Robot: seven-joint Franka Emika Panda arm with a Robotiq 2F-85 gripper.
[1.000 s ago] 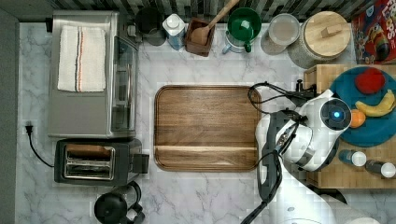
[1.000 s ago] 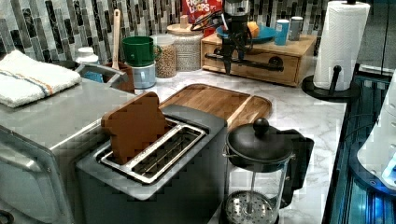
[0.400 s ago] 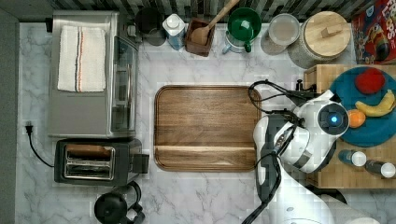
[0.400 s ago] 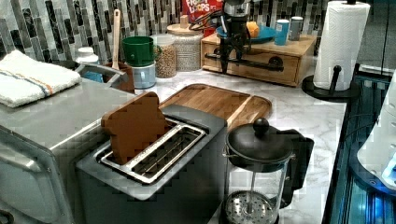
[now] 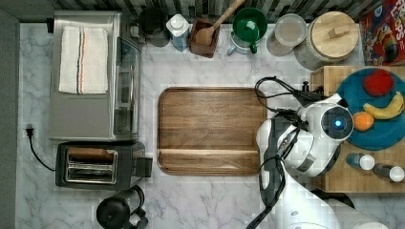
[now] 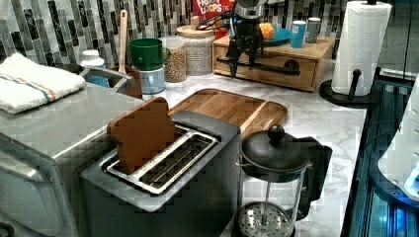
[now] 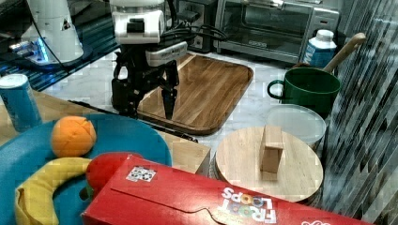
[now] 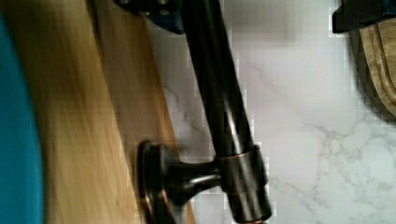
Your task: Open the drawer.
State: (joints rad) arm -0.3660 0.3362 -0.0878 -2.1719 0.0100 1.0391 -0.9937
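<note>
Drawer [image 6: 276, 66] sits under the butcher-block top [image 5: 356, 179], closed, beside the brown tray [image 5: 210, 129]. My gripper [image 6: 243, 58] hangs at its black handle [image 8: 219, 107] (fingers spread apart, straddling the bar, not clamped).

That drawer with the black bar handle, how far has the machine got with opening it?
The reach looks done: the gripper hangs at the handle, one finger on each side of the bar. It has not clamped on yet. The drawer itself looks shut, its front flush with the box, so the pull outward is left.
</note>
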